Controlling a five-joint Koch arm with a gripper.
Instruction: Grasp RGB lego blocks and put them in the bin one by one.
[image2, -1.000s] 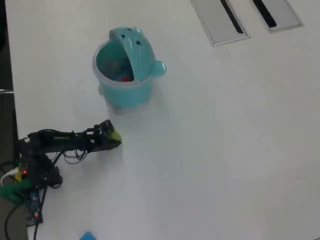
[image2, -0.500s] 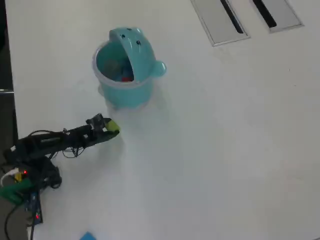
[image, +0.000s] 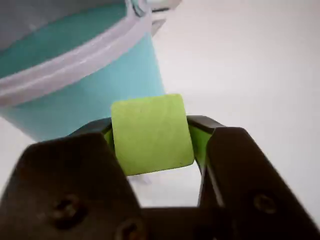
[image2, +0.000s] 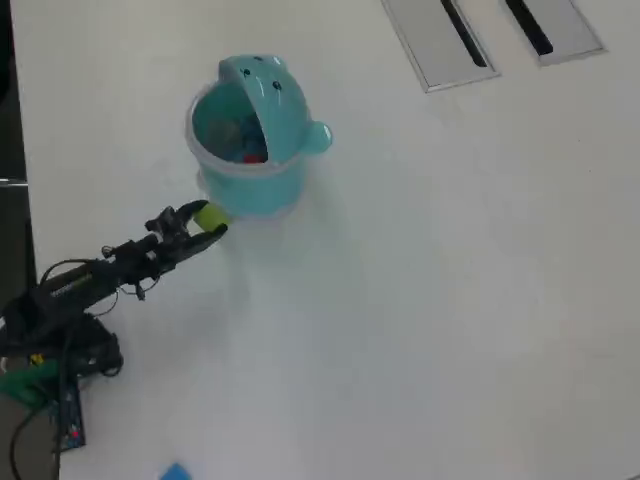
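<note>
Wrist view: the gripper (image: 152, 145) is clamped on the green block (image: 151, 134), one dark jaw pressing each side of the cube. The block's flat face fills the middle of the frame. Behind it, toward 11 o'clock, rises the bin (image: 85, 85), its teal wall topped by a paler rim. The block sits lower in the frame than that rim, in front of the wall. White table (image: 250, 65) shows from 1 to 3 o'clock.

Overhead view: the arm (image2: 100, 275) reaches from its base at the frame's 8 o'clock corner up toward 2 o'clock. The gripper (image2: 208, 222) holds the green block (image2: 210, 217) at its tip, just beside the bin (image2: 250, 190) at the bin's 7 o'clock side; whether the block touches the wall cannot be told. The bin's flap lid (image2: 270, 95) is swung open, its face turned up, and a red block (image2: 253, 155) lies inside. A light blue block (image2: 176, 471) lies at the bottom edge, at 6 o'clock from the arm and well apart from the bin. Two grey slotted panels (image2: 430, 40) sit in the table at 1 o'clock.
</note>
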